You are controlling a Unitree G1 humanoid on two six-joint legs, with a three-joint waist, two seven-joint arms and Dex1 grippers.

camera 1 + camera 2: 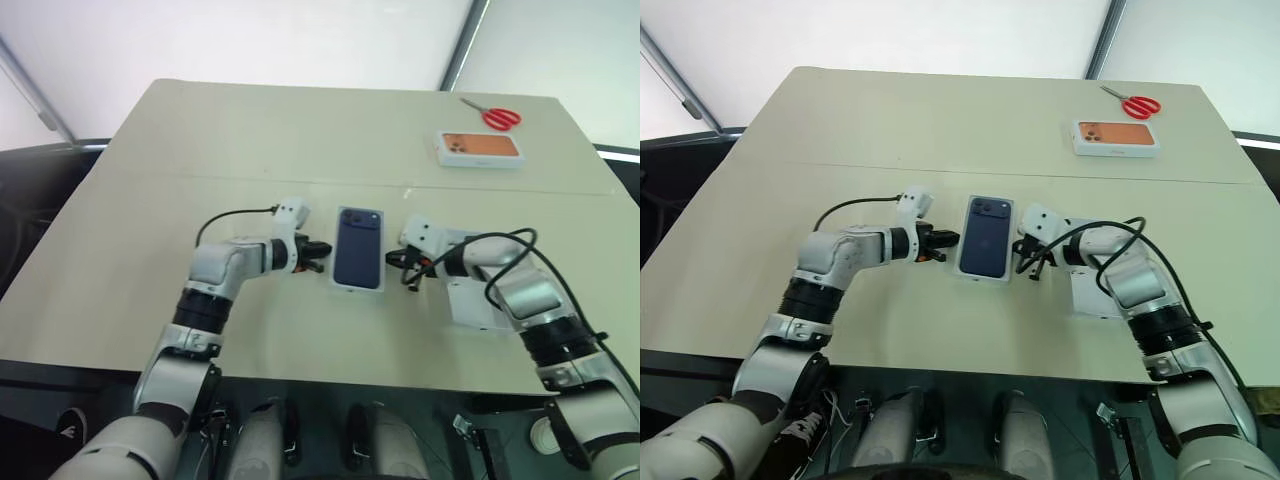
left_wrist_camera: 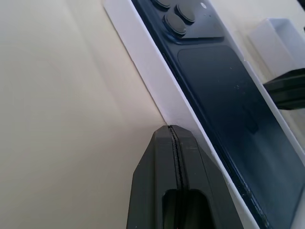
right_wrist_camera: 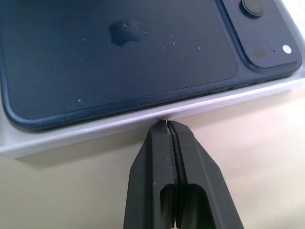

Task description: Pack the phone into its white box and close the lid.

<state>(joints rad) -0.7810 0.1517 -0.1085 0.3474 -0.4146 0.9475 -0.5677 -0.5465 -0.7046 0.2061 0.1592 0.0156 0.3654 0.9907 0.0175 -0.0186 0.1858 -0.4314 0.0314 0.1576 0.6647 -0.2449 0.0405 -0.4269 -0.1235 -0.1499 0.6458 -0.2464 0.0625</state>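
Note:
The dark navy phone (image 1: 358,250) lies back up inside the shallow white box (image 3: 95,126) at the middle of the table, with its camera cluster at the far end. My left gripper (image 1: 322,250) is shut and empty, and its fingertips (image 2: 170,131) meet the box's left wall. My right gripper (image 1: 392,260) is shut and empty too, with its tips against the box's right wall (image 3: 205,102). A shallow white cardboard piece (image 1: 468,305), which I take for the lid, lies open side up under my right forearm, partly hidden.
A white box with an orange phone picture (image 1: 480,148) sits at the far right of the beige table (image 1: 250,140). Red-handled scissors (image 1: 492,115) lie just beyond it. The table's near edge runs close under both elbows.

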